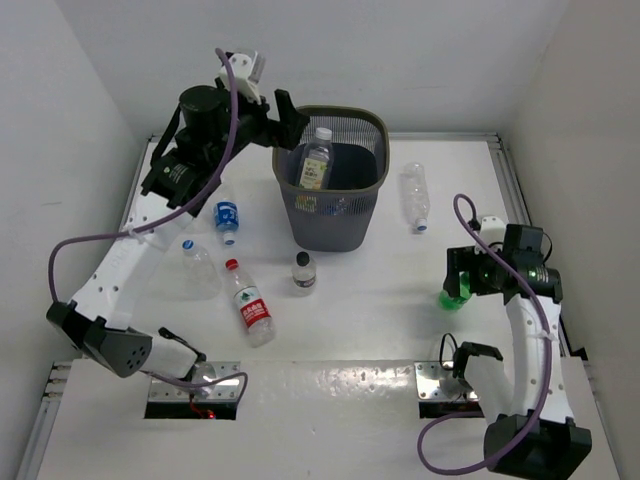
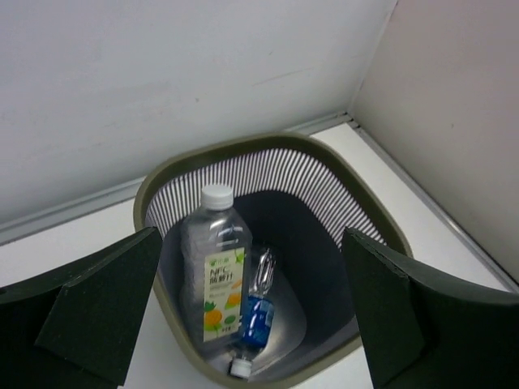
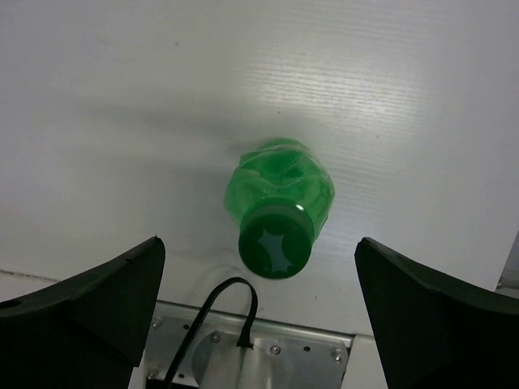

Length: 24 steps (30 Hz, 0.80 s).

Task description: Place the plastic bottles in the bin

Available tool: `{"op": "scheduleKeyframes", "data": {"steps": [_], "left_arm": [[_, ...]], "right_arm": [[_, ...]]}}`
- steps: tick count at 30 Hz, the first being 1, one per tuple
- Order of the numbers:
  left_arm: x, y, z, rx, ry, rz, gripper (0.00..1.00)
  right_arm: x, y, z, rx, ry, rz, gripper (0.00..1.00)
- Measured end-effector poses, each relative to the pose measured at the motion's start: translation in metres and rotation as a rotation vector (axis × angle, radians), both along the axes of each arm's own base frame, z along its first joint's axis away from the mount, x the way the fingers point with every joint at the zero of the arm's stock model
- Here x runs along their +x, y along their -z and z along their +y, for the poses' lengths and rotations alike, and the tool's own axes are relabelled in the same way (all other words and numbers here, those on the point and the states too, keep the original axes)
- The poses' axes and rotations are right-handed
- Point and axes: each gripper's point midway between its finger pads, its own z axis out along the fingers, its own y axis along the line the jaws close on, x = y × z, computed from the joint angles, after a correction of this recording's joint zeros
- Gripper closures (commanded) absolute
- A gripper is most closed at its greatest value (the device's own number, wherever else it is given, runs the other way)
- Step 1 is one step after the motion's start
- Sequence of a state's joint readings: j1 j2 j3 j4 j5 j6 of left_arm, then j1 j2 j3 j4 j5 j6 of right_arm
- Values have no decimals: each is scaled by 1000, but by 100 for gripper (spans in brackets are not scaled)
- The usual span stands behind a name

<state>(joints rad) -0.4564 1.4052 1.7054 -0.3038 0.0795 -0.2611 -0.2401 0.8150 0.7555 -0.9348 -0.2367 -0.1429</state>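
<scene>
Clearly, the left hand [image 2: 251,312], fingers apart and empty, hung over the far bin [image 2: 243,144], where two bottles [image 2: 212,271] sat, while the right hand [image 3: 259,312], also spread, faced the green bottle [image 3: 280,194] at the near right, whose light body could tip away if one finger struck first.

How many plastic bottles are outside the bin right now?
6. Left of the bin: blue-label bottle, left clear bottle, red-label bottle. In front: black-capped bottle. Right: right clear bottle, green bottle near the right arm. The left arm may hide more.
</scene>
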Motion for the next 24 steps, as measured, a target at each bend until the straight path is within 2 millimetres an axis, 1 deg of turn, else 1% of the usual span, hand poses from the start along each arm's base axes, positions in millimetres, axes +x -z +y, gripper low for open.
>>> {"op": "scheduleKeyframes", "data": {"steps": [1, 5, 6, 8, 9, 12, 13, 14, 15, 16, 17, 18, 20, 22, 24], "left_arm": [[-3, 3, 2, 10, 0, 5, 1], [-15, 19, 17, 41, -18, 38, 1], [-18, 22, 22, 46, -28, 46, 1], [-21, 28, 35, 54, -56, 59, 1], [-22, 30, 41, 57, -71, 65, 1], [-26, 39, 65, 67, -126, 92, 1], [-28, 42, 72, 76, -142, 106, 1], [-29, 46, 79, 89, -157, 120, 1], [-30, 52, 89, 108, -177, 144, 1], [-30, 54, 92, 114, -182, 151, 1], [-31, 58, 98, 132, -192, 170, 1], [-33, 65, 104, 152, -203, 196, 1], [-37, 77, 118, 194, -223, 245, 1], [-41, 88, 134, 239, -248, 285, 1], [-46, 97, 148, 286, -267, 312, 1]], "right_arm": [[2, 2, -1, -4, 0, -7, 2], [9, 12, -3, -14, -4, -20, 8], [11, 14, -4, -15, -4, -21, 14], [14, 19, -5, -16, -7, -21, 23], [15, 21, -5, -16, -8, -18, 32], [16, 26, -4, -11, -17, -9, 49], [17, 27, -4, -8, -20, -6, 60], [18, 27, -4, -8, -27, -12, 67], [19, 25, -3, -5, -32, -19, 83], [20, 24, -3, -2, -32, -22, 88], [20, 22, -1, 4, -34, -23, 92], [20, 19, 1, 16, -36, -23, 99], [22, 5, 4, 34, -42, -32, 100], [28, -18, 9, 58, -52, -64, 100], [47, -74, 13, 86, -69, -154, 100]]}}
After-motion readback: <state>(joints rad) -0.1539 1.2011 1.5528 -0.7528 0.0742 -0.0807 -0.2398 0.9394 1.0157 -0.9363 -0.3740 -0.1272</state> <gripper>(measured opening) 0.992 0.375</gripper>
